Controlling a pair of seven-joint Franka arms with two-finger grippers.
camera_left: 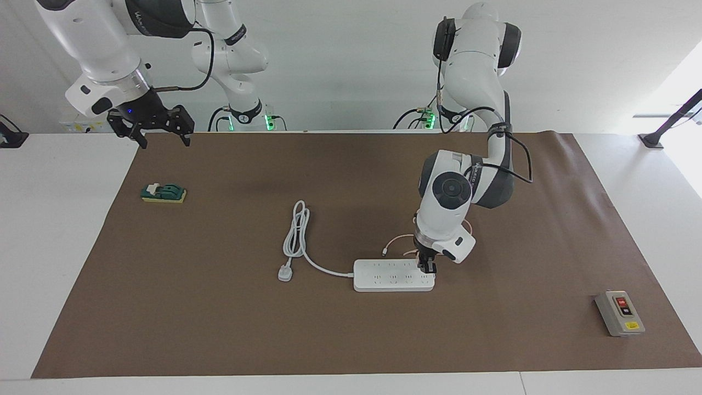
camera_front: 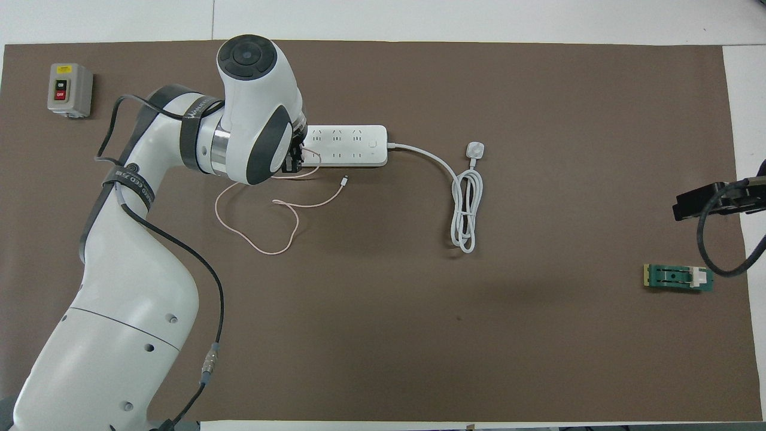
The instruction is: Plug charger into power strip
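In the facing view, the left gripper (camera_left: 427, 267) is down at the end of the power strip (camera_left: 394, 275) that points toward the left arm's end of the table. Its fingers are pinched together at the strip's top, on the row of outlets nearer the robots. The charger's cube is hidden between the fingers, so a grip on it cannot be confirmed here; only its thin pink cable (camera_left: 396, 240) shows, looping on the brown mat (camera_left: 351, 340) just nearer the robots than the strip. The strip lies flat near the middle of the mat. Its thick white cord (camera_left: 299, 233) runs toward the right arm's end, coils, and ends in a white three-pin plug (camera_left: 284, 272). The right gripper (camera_left: 160, 140) waits in the air over the mat's corner at the right arm's end, its fingers spread wide and holding nothing. A green switch block (camera_left: 163, 193) lies on the mat below it. A grey switch box (camera_left: 620, 312) sits at the left arm's end, farther from the robots.

In the overhead view, the left gripper (camera_front: 295, 163) is mostly covered by its own arm, at the end of the power strip (camera_front: 353, 145). The charger cable (camera_front: 263, 230) trails nearer the robots in loose loops, and its small connector (camera_front: 344, 178) lies free beside the strip. The right gripper (camera_front: 697, 202) shows only as a dark edge near the green switch block (camera_front: 678, 278).
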